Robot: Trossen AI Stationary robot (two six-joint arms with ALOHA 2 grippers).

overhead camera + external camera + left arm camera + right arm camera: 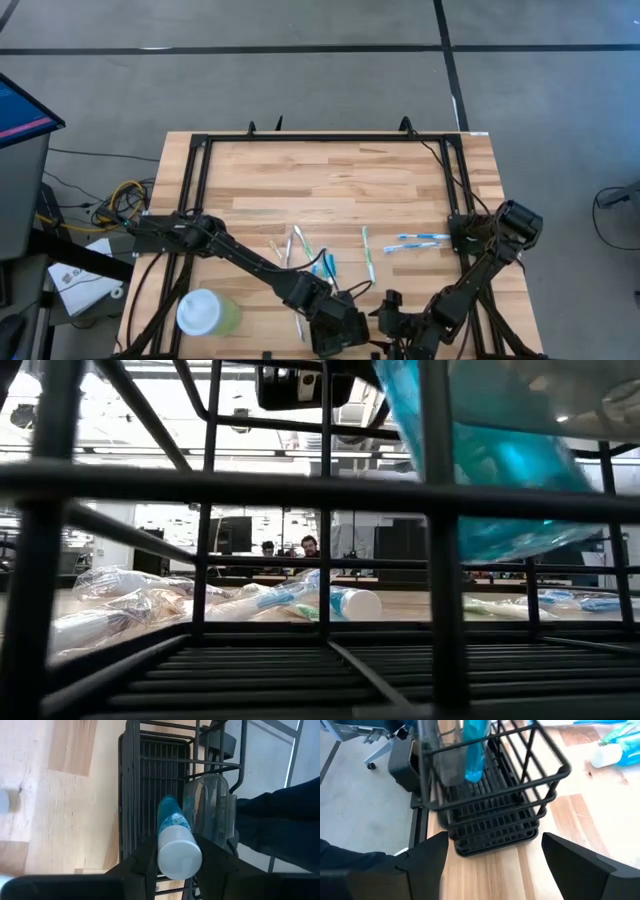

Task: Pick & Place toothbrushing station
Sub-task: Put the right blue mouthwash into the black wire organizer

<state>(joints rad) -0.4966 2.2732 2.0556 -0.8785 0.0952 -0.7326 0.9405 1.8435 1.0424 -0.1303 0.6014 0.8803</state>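
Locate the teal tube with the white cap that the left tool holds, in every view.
High view: hidden by the arms at the bottom edge; not discernible.
Low view: translucent teal tube, upper right, above the rack floor.
Left wrist view: centre, white cap towards the camera, between the left tool's fingers.
Right wrist view: top centre, hanging into the rack.
Shared landmark: black wire rack.

Looks like a robotics lab or open-plan office to me. The light butcher-block wooden table [330,180] sits on a grey concrete floor [300,90], loose yellow and black cables [118,200] trail beside it, and people [310,546] sit at dark monitors [235,532] way in the back.
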